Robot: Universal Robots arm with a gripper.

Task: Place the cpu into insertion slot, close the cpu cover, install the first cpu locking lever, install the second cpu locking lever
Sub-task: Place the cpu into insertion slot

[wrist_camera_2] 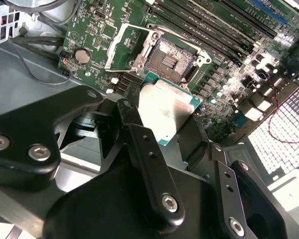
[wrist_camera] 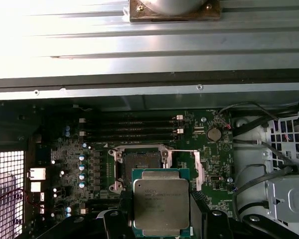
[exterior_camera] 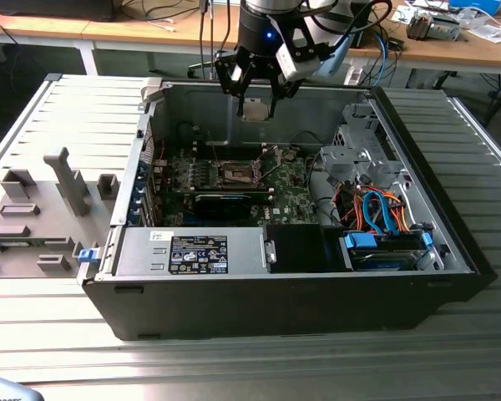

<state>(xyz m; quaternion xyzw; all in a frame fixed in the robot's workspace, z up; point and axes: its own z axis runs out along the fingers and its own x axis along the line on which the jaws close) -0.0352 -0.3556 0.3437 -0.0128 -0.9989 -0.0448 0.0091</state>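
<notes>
the arm (exterior_camera: 267, 23) points straight down, jaws clamped on the cpu (wrist_camera: 161, 201).

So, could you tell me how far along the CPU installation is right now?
Done: the pincer has the cpu gripped. In hand: it hangs over the motherboard, with the insertion slot empty. Left: seating it, closing the cover, which stands open, and both locking steps.

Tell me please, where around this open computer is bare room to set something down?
Bare: the ribbed table below the case in the exterior view, and the black patch between power supply and drive bay. Crowded: the cables and the motherboard, over which the claw holds the cpu.
</notes>
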